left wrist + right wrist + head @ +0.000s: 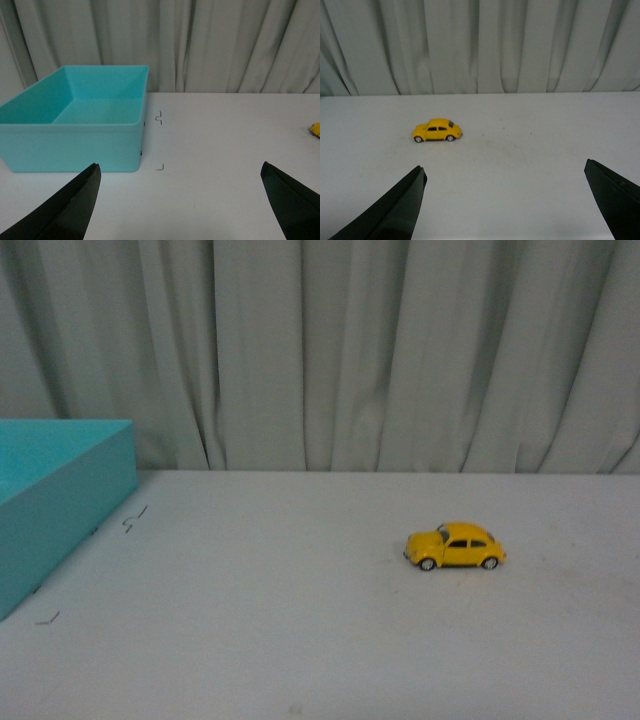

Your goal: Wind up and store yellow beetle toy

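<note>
Beyond the right claw (pixel 503 165) (spread wide) sits the yellow beetle toy (pixel 437 130).

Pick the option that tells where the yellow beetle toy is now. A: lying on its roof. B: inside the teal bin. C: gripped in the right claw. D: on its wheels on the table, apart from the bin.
D: the yellow beetle toy stands on its wheels on the table, clear of the teal bin.

Black, tapering, pointed fingers (pixel 75 205) on left pincer (pixel 180 165) and right pincer (pixel 505 165).
</note>
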Controlling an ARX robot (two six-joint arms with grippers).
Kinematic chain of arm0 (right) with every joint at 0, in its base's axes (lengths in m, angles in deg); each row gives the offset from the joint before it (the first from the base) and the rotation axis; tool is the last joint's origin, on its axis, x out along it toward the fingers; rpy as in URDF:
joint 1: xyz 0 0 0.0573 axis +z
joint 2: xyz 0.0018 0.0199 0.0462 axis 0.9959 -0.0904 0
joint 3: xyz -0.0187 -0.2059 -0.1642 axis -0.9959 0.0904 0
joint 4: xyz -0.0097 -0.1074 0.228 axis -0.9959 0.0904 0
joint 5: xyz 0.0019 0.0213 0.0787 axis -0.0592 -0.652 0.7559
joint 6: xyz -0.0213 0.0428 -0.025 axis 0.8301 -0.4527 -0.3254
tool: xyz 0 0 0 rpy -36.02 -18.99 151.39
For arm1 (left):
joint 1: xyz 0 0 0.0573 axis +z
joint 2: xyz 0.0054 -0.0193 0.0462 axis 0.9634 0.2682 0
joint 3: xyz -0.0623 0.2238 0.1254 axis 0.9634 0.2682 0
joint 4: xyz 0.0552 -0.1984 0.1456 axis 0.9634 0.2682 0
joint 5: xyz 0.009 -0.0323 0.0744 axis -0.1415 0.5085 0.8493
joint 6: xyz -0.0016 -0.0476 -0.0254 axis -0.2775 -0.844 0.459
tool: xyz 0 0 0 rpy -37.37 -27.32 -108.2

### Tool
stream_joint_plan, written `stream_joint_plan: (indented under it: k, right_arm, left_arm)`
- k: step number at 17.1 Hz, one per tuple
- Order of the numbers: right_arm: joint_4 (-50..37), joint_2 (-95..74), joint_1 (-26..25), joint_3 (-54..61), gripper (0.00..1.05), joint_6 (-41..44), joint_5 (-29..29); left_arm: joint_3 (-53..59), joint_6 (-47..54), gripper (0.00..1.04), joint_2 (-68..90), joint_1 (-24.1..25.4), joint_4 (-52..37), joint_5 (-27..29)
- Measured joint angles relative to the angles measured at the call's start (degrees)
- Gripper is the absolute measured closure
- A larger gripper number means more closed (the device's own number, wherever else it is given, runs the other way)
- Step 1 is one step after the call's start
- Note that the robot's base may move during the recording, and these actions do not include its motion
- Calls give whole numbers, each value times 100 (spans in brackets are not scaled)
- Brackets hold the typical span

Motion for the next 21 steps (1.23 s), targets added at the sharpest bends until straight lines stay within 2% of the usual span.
stream_joint_plan:
  k: [21]
  right_arm:
    - [-4, 0, 0, 0, 7, -11, 0]
  left_arm:
    - [-2, 4, 7, 2, 0, -7, -7]
